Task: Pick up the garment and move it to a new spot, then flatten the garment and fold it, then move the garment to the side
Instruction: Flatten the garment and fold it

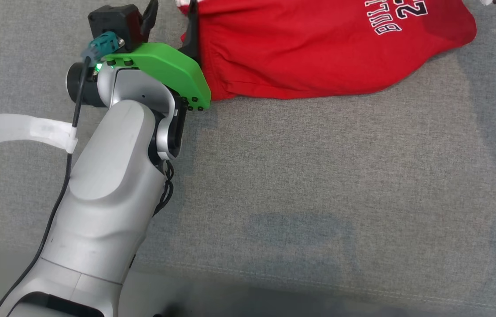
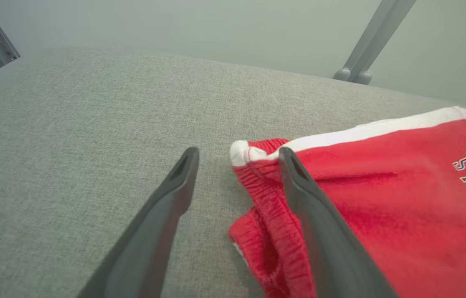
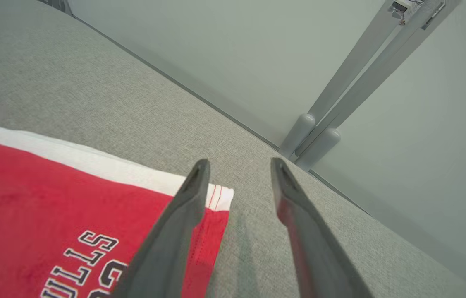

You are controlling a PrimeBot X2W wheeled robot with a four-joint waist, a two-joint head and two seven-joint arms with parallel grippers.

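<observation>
The garment (image 1: 318, 53) is a red pair of shorts with a white band and dark lettering, lying flattish at the top of the grey cloth surface. My left gripper (image 1: 173, 9) stands at its left end. In the left wrist view the left gripper (image 2: 237, 155) is open, its right finger over the bunched red waistband (image 2: 266, 231) and its left finger over bare cloth. The right gripper (image 3: 241, 163) is open above the garment's (image 3: 51, 194) white-banded corner, with nothing between its fingers.
The grey cloth surface (image 1: 318, 176) stretches wide below the garment. A strip of white tape (image 1: 27, 130) lies at the left beside my forearm. Grey metal frame posts (image 3: 315, 136) stand past the far edge, one also in the left wrist view (image 2: 361, 62).
</observation>
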